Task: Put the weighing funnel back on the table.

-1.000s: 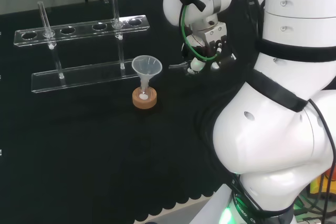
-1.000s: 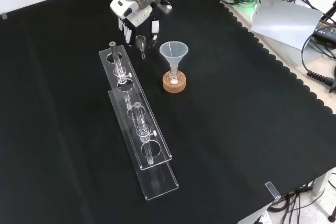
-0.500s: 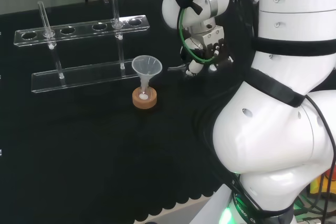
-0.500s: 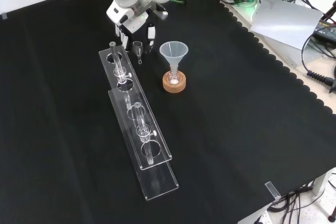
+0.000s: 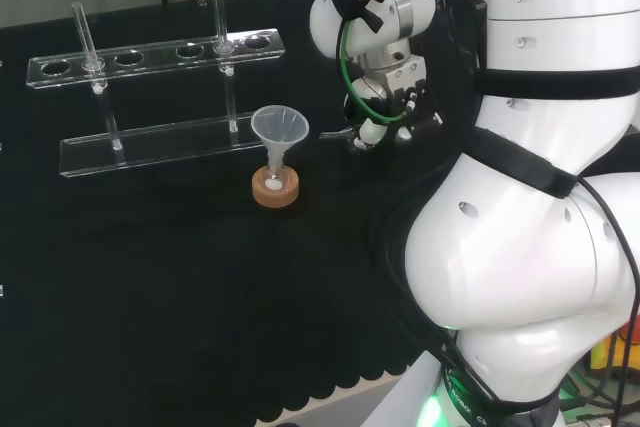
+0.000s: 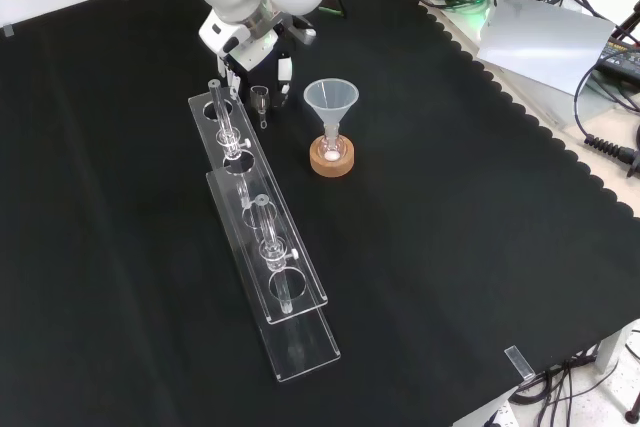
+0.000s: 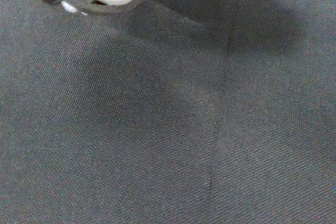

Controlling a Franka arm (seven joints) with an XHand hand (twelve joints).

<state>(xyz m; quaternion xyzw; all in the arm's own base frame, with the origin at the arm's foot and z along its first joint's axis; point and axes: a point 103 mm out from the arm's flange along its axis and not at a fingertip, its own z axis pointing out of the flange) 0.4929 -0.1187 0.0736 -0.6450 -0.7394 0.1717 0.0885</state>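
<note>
the fingers point(image 6: 284, 68) are curled down on either side of the weighing funnel point(image 6: 261, 98) and pinch it at its wide end, its short stem pointing away from the hand point(image 6: 250, 47). in the head view the stem juts out to the left, close above the cloth point(image 7: 157, 129). just beside it stand the clear rack point(image 6: 255, 227) and the big funnel point(image 6: 331, 99) in its flask on a cork ring point(image 6: 331, 160).

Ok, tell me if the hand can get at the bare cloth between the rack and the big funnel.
Probably yes. In the front view the hand hangs over that strip of cloth with the weighing funnel in its fingers. The rack and the funnel stand to either side, which seems to leave the gap free.
</note>
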